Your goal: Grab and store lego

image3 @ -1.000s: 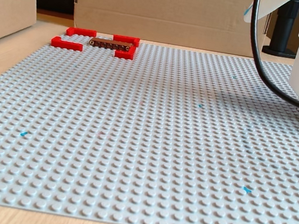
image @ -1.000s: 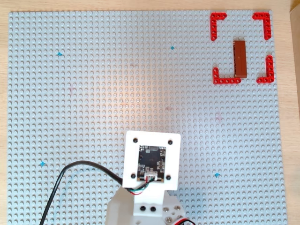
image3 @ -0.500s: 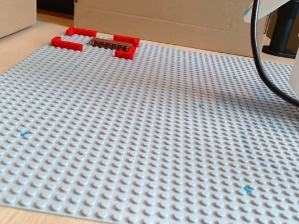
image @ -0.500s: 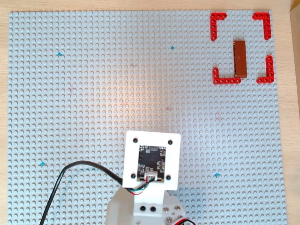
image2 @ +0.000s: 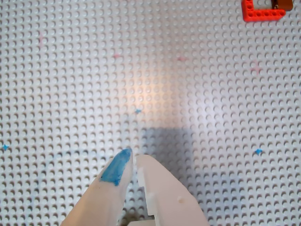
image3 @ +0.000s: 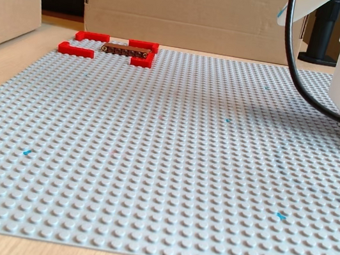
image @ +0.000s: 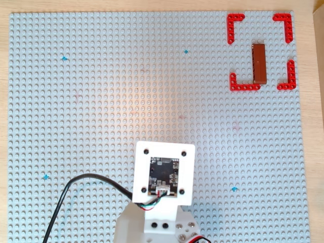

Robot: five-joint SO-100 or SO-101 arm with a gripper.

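Overhead view: grey studded baseplate (image: 152,101) fills nearly the whole frame, lying on a pale wood table (image: 4,126) that shows along the edges. The lego (image: 259,63), a long reddish-brown brick, lies flat at the far right of the plate, its long axis running near-to-far. It sits inside a square marked by four red corner brackets (image: 235,21), toward the near half of that square, with its near end just beside the near-left bracket; whether the two touch cannot be told. In the fixed view the lego (image3: 126,50) shows as a low dark bar among the red brackets (image3: 76,50), at the far left of the plate, in front of a cardboard box (image3: 188,11).

The arm (image: 163,174) enters the overhead view from the near edge, centre, a white plate with a small circuit board on top and a black cable (image: 76,185) looping off to the left. It is well apart from the lego.

Wrist view: the gripper (image2: 134,157) comes up from the bottom edge, one finger tipped with blue tape, the other plain white. The tips stand nearly together, only a thin slit between them, with nothing in them. They sit above bare studs, casting a shadow on the plate to the right. A red bracket (image2: 261,12) and a sliver of the lego (image2: 287,4) show at the top right corner.

Small blue marks (image: 186,51) dot the plate.
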